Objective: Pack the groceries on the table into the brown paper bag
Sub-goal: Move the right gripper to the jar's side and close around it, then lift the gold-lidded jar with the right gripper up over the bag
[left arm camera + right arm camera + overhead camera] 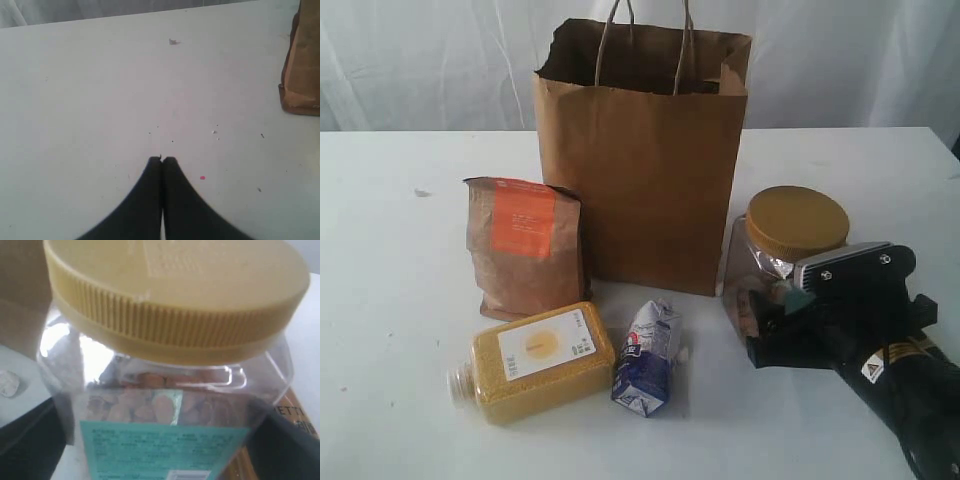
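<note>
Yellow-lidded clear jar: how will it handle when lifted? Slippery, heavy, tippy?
Probably slippery: the clear jar has smooth, glossy walls. Likely hefty for its size, since the contents fill it almost to the yellow lid. It stands upright on the table on a broad body, so it seems unlikely to tip or roll.

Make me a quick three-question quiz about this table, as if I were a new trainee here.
1. True or false: the brown paper bag lies on its side.
2. Which item stands between the right claw's fingers? A) orange-labelled pouch B) clear jar with yellow lid C) blue-white carton
3. Fill in: the left claw is ____ (open or shut).

Key: 1 false, it stands upright; 2 B; 3 shut.
</note>
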Available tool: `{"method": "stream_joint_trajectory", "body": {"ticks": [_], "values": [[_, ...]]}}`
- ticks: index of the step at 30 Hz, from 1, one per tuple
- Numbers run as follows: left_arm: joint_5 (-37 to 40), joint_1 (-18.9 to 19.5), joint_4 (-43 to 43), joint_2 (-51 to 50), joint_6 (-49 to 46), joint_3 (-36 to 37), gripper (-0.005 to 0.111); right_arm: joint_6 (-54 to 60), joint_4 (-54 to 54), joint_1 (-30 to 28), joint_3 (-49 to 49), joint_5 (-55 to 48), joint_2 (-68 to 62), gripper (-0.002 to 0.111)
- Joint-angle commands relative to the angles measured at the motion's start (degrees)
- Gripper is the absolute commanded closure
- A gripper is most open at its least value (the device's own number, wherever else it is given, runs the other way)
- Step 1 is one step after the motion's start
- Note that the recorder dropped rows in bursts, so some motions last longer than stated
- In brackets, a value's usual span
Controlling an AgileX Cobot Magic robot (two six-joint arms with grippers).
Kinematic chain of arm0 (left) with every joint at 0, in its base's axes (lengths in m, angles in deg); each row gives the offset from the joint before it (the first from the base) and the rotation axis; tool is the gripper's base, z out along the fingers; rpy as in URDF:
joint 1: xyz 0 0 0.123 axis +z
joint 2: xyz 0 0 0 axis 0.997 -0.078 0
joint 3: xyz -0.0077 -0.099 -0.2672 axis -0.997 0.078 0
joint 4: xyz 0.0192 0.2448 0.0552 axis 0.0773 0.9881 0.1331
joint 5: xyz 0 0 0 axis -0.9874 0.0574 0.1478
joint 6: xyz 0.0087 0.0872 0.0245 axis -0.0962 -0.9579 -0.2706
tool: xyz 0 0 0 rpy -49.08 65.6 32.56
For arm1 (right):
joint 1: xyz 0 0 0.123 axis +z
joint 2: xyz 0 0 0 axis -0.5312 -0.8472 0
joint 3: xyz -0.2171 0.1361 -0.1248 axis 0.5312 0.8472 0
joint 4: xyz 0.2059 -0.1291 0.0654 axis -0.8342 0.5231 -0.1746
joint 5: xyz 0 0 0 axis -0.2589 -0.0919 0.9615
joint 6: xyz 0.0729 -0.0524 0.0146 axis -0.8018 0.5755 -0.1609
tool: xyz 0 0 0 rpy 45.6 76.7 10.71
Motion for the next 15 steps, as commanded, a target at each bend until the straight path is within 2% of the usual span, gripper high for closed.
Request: {"method": "stream_joint_trajectory", "body": {"ticks": [1, 10, 15], "values": [[-0.14, -0.31, -0.01, 0.26, -0.13, 0.06, 0.107, -0.11, 0.66, -0.28, -0.37, -0.05, -0.08, 0.061], [-0.14, -0.31, -0.01, 0.26, -0.13, 0.06, 0.107, -0.11, 0.09, -0.28, -0.37, -6.0, 1.07, 0.1], [-0.14, -0.31, -0.01, 0.26, -0.13, 0.06, 0.107, -0.16, -3.55, -0.28, -0.37, -12.23, 8.13, 0.108]]}}
